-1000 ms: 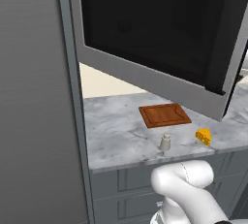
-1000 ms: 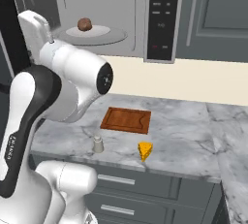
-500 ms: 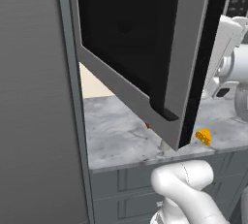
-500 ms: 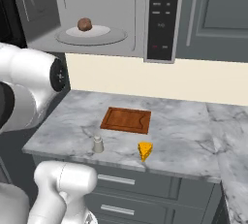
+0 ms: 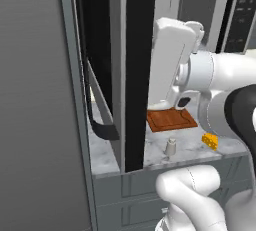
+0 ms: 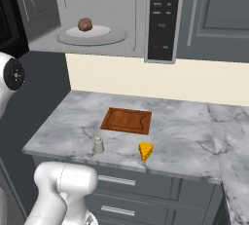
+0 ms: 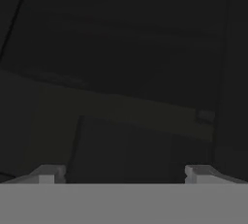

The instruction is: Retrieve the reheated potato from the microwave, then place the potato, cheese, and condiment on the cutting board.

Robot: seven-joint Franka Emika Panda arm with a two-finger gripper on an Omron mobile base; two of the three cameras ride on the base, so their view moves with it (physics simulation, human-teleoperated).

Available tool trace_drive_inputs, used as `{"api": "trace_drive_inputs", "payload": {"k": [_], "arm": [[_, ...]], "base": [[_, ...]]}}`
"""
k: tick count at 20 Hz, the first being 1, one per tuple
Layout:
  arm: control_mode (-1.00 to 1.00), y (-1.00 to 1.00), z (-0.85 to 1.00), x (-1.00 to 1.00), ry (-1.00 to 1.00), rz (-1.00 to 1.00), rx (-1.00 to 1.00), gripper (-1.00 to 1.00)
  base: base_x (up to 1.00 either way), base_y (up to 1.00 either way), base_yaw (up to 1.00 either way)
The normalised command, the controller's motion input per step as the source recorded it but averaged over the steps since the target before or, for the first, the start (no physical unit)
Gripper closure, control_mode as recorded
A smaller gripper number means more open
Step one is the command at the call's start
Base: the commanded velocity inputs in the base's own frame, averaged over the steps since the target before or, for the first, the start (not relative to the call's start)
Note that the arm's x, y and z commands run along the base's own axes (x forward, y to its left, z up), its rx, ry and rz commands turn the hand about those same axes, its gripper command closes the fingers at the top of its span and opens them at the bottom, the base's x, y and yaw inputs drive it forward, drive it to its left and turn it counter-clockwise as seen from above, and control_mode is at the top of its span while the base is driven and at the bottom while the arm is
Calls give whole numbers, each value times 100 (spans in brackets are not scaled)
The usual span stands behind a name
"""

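**A:** So we're looking at a grey kitchen with a marbled grey counter (image 6: 175, 136) sitting over grey drawers (image 6: 141, 187) and a cream strip of wall behind it. What's lying nearest the front edge?

**B:** The condiment (image 6: 98, 145) is standing upright close to the front edge, and the cheese (image 6: 145, 151) is sitting off to its right, a bit apart from it. Both are resting on bare counter, not on the board. From the left base view they're showing up as the condiment (image 5: 170, 147) and the cheese (image 5: 210, 140) below the arm.

**A:** And behind those?

**B:** The cutting board (image 6: 126, 121) is lying flat just behind them, nothing on it. You're also getting a slice of it (image 5: 170, 120) in the left base view.

**A:** Potato?

**B:** It's sitting up in the microwave (image 6: 163, 19), above the counter. The potato (image 6: 85, 24) is resting on the white turntable (image 6: 92, 35), and the door (image 5: 131, 70) is swinging wide open, edge-on in the left base view.

**A:** Gripper?

**B:** In the hand view the gripper (image 7: 125, 173) is pointing at something dark, fingertips (image 7: 48, 174) sitting well apart with nothing between them.
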Motion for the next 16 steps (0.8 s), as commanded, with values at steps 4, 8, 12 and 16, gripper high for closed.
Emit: {"api": "trace_drive_inputs", "payload": {"k": [4, 8, 12, 16], "arm": [[-100, -70, 35, 41, 0, -32, -14, -100], [-100, -100, 20, 48, 0, -38, -18, -100], [-100, -99, 6, 47, -7, -33, -27, -100], [-100, -88, 0, 46, -13, -26, -39, -100]], "base": [[0, 0, 0], [0, 0, 0], [0, 0, 0], [0, 0, 0]]}}
